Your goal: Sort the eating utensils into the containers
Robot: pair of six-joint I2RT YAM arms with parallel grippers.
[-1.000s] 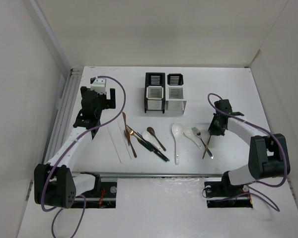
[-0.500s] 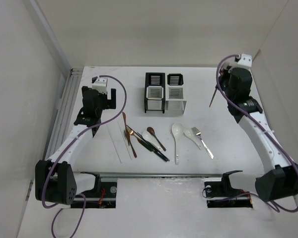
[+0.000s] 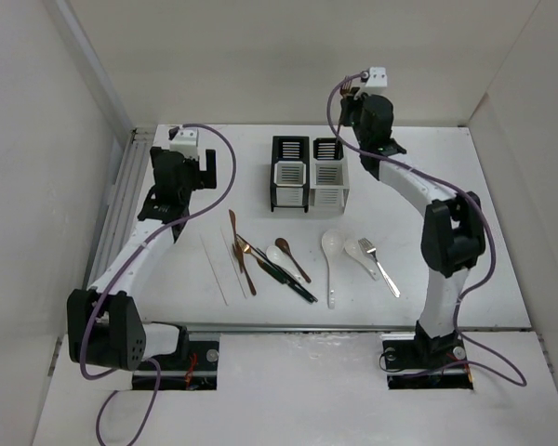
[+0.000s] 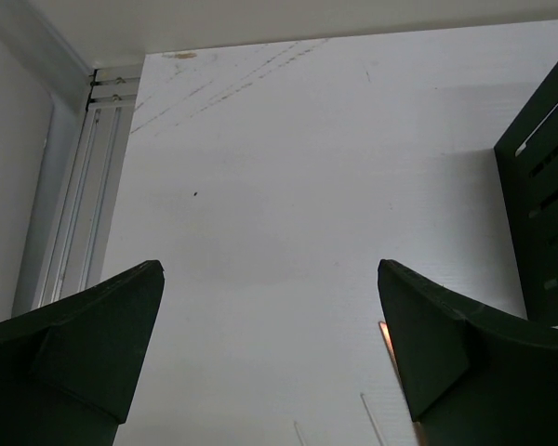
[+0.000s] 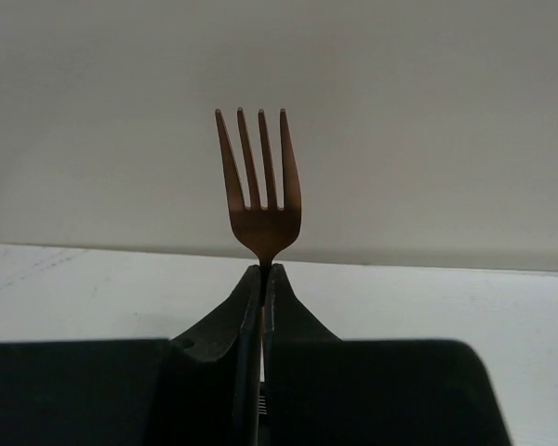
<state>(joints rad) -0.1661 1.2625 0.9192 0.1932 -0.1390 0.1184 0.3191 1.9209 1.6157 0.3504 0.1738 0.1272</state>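
My right gripper [image 3: 356,96] is raised at the back, just behind and above the silver-grey caddy [image 3: 328,175]. It is shut on a copper fork [image 5: 259,186], held upright with the tines above the closed fingertips [image 5: 263,269]. The black-framed caddy [image 3: 289,175] stands joined to its left. My left gripper [image 3: 172,190] is open and empty over bare table at the left, with its fingers [image 4: 102,334] wide apart. The rest of the utensils lie in front: a white soup spoon [image 3: 331,253], a silver fork [image 3: 381,267], copper pieces [image 3: 243,253], black chopsticks [image 3: 288,276] and white chopsticks [image 3: 221,265].
A metal rail [image 3: 121,200] runs along the table's left edge, also seen in the left wrist view [image 4: 70,214]. White walls enclose the back and sides. The black caddy frame [image 4: 544,214] shows at the right of the left wrist view, and a copper handle tip [image 4: 387,334] beside the right finger.
My right gripper lifted the copper fork off the table at the front right, then swung it up and left to above the silver-grey caddy. The left arm barely moved.
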